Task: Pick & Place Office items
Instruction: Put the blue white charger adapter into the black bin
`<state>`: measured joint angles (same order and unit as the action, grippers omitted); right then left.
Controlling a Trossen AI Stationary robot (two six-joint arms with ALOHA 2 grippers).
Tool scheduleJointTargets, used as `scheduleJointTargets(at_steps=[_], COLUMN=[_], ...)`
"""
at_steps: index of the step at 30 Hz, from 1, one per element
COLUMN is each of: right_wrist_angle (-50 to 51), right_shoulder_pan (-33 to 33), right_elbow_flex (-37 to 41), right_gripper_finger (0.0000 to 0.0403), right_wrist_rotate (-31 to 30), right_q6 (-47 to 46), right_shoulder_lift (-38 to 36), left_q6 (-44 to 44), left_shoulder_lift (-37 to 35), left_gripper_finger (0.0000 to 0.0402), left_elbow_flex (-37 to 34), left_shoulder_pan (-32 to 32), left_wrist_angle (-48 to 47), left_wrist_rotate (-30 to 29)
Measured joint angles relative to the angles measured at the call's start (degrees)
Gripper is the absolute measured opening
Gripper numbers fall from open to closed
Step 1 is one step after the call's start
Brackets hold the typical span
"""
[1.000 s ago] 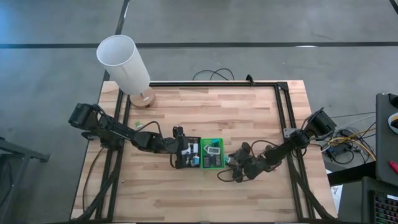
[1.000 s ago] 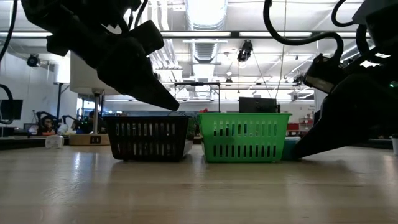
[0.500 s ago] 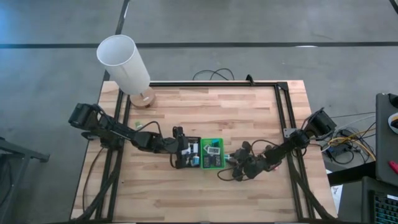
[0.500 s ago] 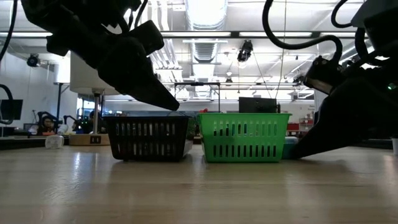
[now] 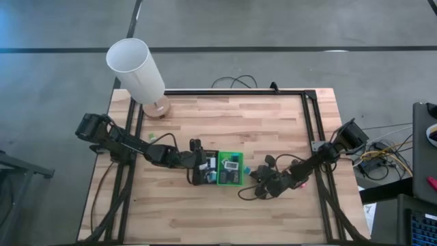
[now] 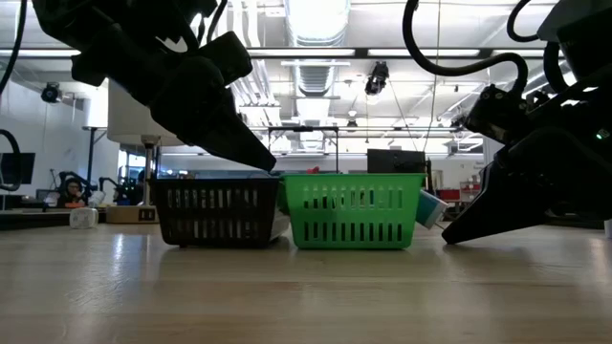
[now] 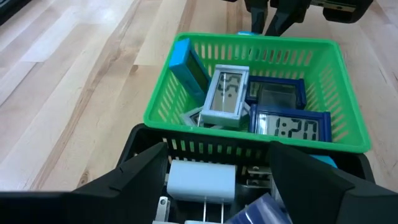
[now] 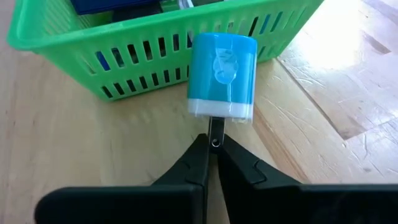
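A teal cylindrical office item (image 8: 222,73) with a white end stands tilted against the green basket's (image 5: 231,170) right outer wall; the low view shows the teal item (image 6: 429,206) too. My right gripper (image 8: 213,146) is shut on it, low over the table. Small clock-like pieces (image 7: 225,93) and a teal block (image 7: 186,62) lie in the green basket (image 7: 186,124). My left gripper (image 7: 217,177) hangs open above the black basket (image 5: 203,171), over a white piece (image 7: 199,180). My right gripper pinches a thin metal tab (image 8: 215,127) that sticks out of the teal item's white end, only at the fingertips (image 8: 200,149). The fingers come from the table's right, low and slanting down. The item is tilted, its teal end against the green basket's wall (image 8: 155,59).
The black basket (image 6: 218,212) and the green basket (image 6: 352,210) stand side by side at mid-table. A tall white lamp (image 5: 138,68) stands at the far left corner, and a small green piece (image 5: 154,134) lies near it. Bare wood lies all around.
My right gripper has shut on the teal item's tab and edged toward the table's left. The teal item has tipped up against the green basket. The green basket has slid left, up against the black basket.
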<state>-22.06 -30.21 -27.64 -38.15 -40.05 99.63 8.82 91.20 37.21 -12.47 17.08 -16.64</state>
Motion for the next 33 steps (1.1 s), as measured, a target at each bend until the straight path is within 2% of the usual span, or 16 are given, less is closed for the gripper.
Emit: scheduleJointTargets(at_steps=[9, 12, 20, 33], right_wrist_angle=[-0.2, 0.7, 12.6, 14.6], right_shoulder_pan=[0.1, 0.2, 0.1, 0.1], right_elbow_flex=[0.0, -0.1, -3.9, -7.9], right_gripper_finger=[0.0015, 0.0014, 0.0013, 0.0012], right_wrist_rotate=[-0.8, -2.7, -6.6, -9.9], right_q6=[0.5, 1.1, 1.5, 10.8], right_shoulder_lift=[0.0, 0.0, -3.7, -9.5], left_q6=[0.0, 0.0, 0.0, 0.7], left_shoulder_lift=[0.0, 0.0, 0.0, 0.0], left_gripper_finger=[0.0285, 0.0285, 0.0285, 0.0285], left_elbow_flex=[0.0, 0.0, 0.0, 0.0], left_shoulder_pan=[0.0, 0.0, 0.0, 0.0], left_wrist_angle=[0.0, 0.0, -0.2, -0.4], left_wrist_rotate=[0.0, 0.0, 0.0, 0.1])
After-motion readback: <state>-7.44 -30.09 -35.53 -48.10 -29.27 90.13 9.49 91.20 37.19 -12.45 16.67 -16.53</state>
